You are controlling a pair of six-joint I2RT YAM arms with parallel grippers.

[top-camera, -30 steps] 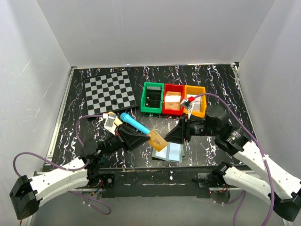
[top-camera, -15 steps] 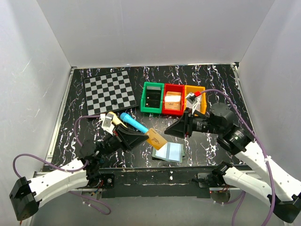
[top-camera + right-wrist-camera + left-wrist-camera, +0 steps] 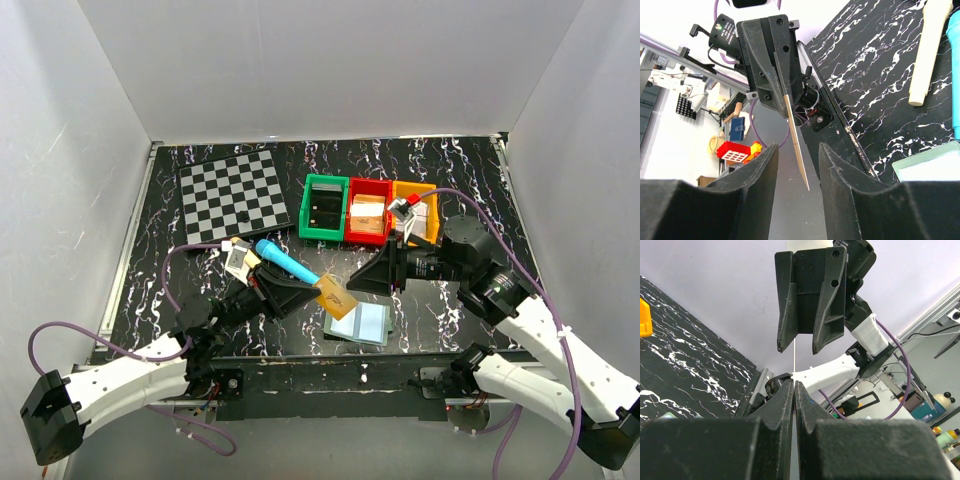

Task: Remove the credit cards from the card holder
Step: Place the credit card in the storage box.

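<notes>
The card holder point(image 3: 360, 323) lies open on the table near the front edge, its pale blue-grey panels up; a corner of it shows in the right wrist view point(image 3: 932, 161). My left gripper point(image 3: 318, 291) is shut on a tan credit card point(image 3: 337, 298) and holds it above the table, just left of the holder. The card shows edge-on in both wrist views point(image 3: 795, 355) point(image 3: 797, 142). My right gripper point(image 3: 356, 282) is open and faces the left one. The card's free end lies just in front of its fingertips point(image 3: 840, 170), touching neither.
A checkered board point(image 3: 235, 190) lies at the back left. Green point(image 3: 324, 207), red point(image 3: 368, 212) and orange point(image 3: 415, 215) bins stand in a row behind the grippers. A blue marker point(image 3: 285, 262) and a cream stick point(image 3: 927, 55) lie beside the left arm.
My right gripper drew back and up from the holder, then came slightly forward toward the card. The left gripper shifted slightly and kept hold of the card.
</notes>
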